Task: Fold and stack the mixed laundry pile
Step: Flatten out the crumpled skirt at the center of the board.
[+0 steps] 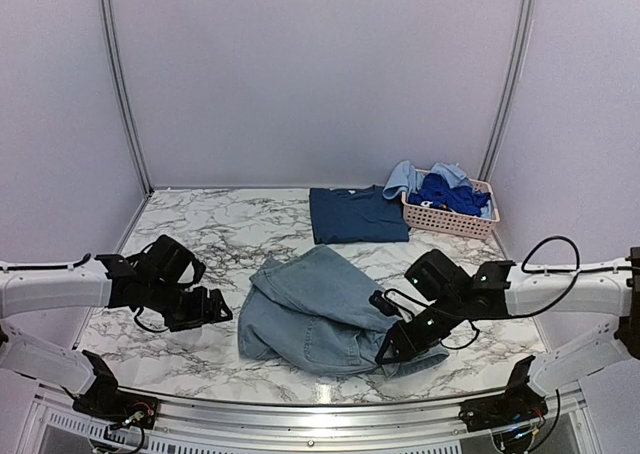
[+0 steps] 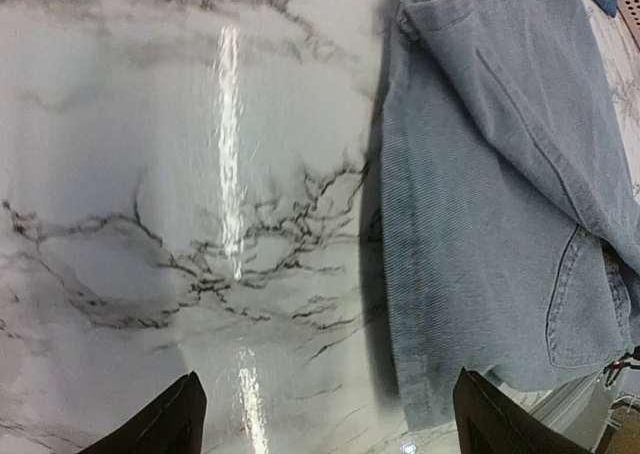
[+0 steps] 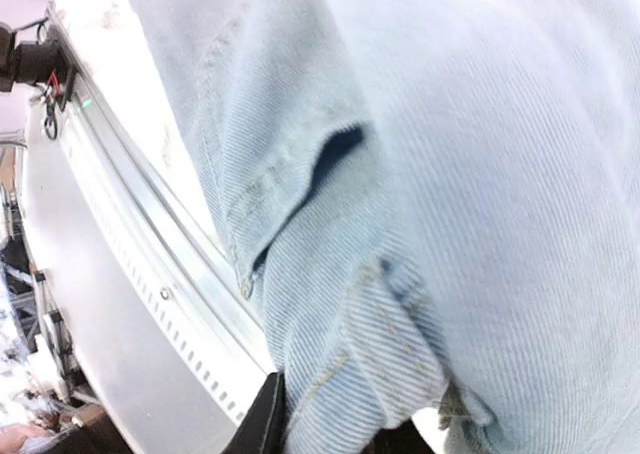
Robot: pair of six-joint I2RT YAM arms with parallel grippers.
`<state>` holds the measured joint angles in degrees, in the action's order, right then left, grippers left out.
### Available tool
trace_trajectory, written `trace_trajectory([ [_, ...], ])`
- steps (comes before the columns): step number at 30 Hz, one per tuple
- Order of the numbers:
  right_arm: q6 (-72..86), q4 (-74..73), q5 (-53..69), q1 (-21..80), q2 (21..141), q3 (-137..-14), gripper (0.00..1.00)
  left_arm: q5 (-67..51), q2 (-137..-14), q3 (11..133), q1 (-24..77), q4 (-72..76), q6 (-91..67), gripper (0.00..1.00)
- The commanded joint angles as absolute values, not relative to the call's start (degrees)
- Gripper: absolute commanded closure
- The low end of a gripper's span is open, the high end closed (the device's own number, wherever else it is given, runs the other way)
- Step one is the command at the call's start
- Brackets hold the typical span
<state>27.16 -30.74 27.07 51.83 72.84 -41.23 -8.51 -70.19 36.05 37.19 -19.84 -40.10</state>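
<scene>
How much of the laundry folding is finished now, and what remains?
Done: the navy shirt lies folded flat at the far side. In hand: the denim piece lies crumpled mid-table, and the right end effector seems to pinch its near corner; the left end effector hovers open beside it. Left: several blue garments sit in the pink basket, and nothing is stacked yet.

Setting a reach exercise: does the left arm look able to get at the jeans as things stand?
Probably yes: the left gripper hovers open beside the jeans, with only bare table between them.
</scene>
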Motion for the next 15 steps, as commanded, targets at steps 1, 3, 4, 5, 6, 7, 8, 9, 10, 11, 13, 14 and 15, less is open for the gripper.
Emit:
trace_trajectory([
  [1,36.40,-21.87,28.37,51.58,69.62,-36.00,0.76,-11.34,-69.03,30.53,40.52,-11.40,-48.67,0.10],
  [3,38.38,-19.10,29.14,51.84,69.80,-34.57,0.70,-11.00,-69.73,28.90,42.78,-8.55,-50.42,0.08],
  [4,39.23,-18.47,28.97,52.04,70.01,-34.02,0.69,-11.44,-70.38,27.68,43.54,-6.07,-51.41,0.07],
  [5,39.88,-18.02,28.94,52.29,70.12,-33.60,0.68,-12.06,-71.23,26.67,44.05,-3.85,-52.31,0.07],
  [6,40.56,-18.09,28.80,52.61,70.05,-33.34,0.68,-12.87,-72.32,25.81,44.57,-1.89,-53.09,0.08],
  [7,41.15,-18.74,28.29,52.91,69.63,-33.20,0.67,-13.36,-73.16,25.40,45.23,-0.73,-53.46,0.09],
  [8,41.94,-19.51,27.55,53.18,68.71,-32.84,0.65,-13.33,-73.80,25.37,46.12,-0.55,-53.59,0.10],
  [9,42.80,-19.93,26.90,53.25,67.48,-32.11,0.61,-13.03,-74.02,25.35,46.96,0.35,-53.78,0.11],
  [10,43.78,-20.06,26.48,53.24,66.10,-31.23,0.59,-12.81,-73.95,25.09,47.78,1.74,-54.02,0.11],
  [11,45.29,-19.58,26.37,53.25,64.70,-30.16,0.59,-12.98,-73.88,24.60,48.38,3.04,-54.95,0.13],
  [13,47.70,-18.02,26.37,53.22,62.65,-28.11,0.59,-14.18,-74.44,22.95,49.06,7.20,-56.93,0.17],
  [14,48.89,-17.27,26.46,53.32,62.02,-27.33,0.59,-14.82,-74.94,22.11,49.24,9.07,-57.97,0.20],
  [15,49.69,-16.34,26.60,53.46,61.56,-26.73,0.59,-15.38,-75.56,21.58,49.46,10.31,-58.46,0.24],
])
